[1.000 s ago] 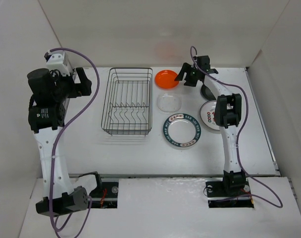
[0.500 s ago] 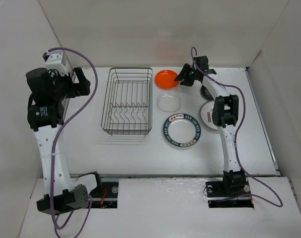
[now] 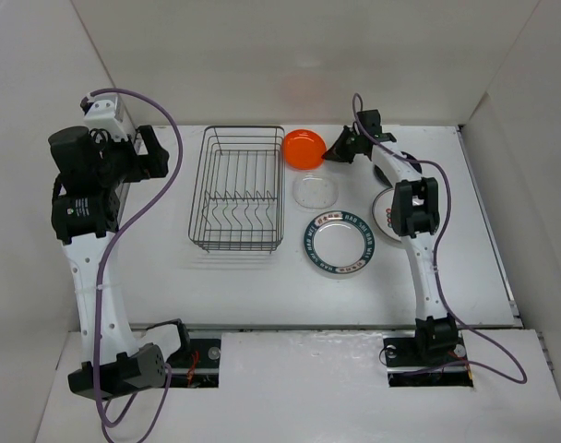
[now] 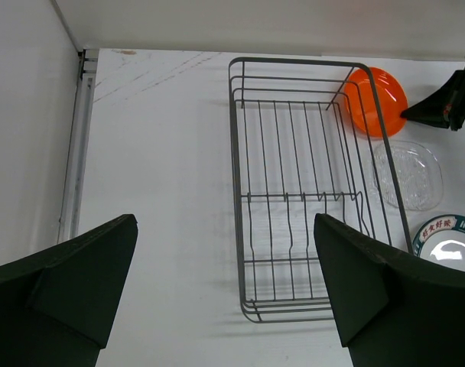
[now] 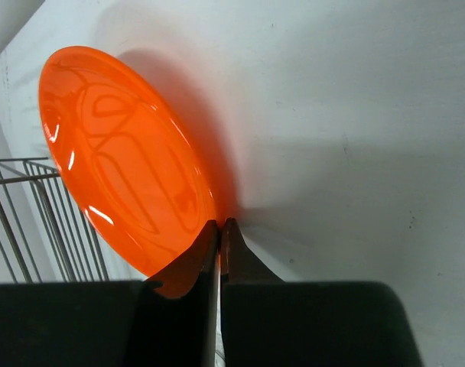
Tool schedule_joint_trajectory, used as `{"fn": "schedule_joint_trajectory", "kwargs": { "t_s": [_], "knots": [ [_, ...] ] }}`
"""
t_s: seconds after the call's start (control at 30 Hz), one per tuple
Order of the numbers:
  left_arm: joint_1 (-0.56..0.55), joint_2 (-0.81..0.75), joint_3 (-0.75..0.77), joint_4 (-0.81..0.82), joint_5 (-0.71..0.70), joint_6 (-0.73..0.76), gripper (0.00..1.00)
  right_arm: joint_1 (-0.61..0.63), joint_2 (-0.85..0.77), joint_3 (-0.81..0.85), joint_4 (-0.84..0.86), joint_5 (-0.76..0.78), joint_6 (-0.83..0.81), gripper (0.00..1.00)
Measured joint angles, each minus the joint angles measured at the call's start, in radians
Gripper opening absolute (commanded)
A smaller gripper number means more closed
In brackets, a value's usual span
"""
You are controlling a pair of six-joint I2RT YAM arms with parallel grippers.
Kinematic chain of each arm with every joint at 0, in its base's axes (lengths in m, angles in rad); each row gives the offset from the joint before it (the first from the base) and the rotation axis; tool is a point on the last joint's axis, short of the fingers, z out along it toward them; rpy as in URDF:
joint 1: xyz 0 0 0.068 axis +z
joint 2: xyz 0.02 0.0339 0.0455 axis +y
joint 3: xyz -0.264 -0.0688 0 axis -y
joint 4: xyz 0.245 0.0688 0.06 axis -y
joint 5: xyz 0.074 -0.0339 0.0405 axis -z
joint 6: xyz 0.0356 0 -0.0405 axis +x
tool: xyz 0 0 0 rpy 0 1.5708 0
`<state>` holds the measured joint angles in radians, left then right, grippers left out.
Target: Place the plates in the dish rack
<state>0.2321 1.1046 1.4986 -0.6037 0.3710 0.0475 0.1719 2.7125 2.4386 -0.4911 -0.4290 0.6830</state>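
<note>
Top of dish rack (image 3: 237, 189) open, right side crowded
Tilted orange plate (image 3: 304, 149) just beside its far-right corner, clear plate (image 3: 315, 191) near its right side; bare table (image 3: 161, 258) btwn rack & left arm (image 3: 87, 208).

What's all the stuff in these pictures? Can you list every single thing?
dish rack: one, dark wire, middle of the table, nothing in it.
orange plate: one, orange, tipped up by the rack's far right corner, pinched at its edge.
clear plate: one, see-through, flat, right of the rack.
lettered plate: one, white with a dark teal rim, nearer than the clear plate.
picture plate: one, white with a grey rim, partly hidden by the right arm.
table: one, white.
left gripper: one, black, open, left of the rack.
right gripper: one, black, shut on the orange plate.
</note>
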Motion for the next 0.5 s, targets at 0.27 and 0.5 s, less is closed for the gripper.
{"fn": "schedule_joint_trajectory", "kwargs": {
  "t_s": [0.27,0.5],
  "knots": [
    [0.0,0.003,-0.006,0.0,0.0,0.0,1.0,0.0,-0.022,-0.062,0.054,0.018,0.074,0.0],
    [0.001,0.045,-0.018,0.03,0.033,0.0,1.0,0.0,-0.248,-0.388,0.25,0.115,0.127,0.0]
  ]
}}
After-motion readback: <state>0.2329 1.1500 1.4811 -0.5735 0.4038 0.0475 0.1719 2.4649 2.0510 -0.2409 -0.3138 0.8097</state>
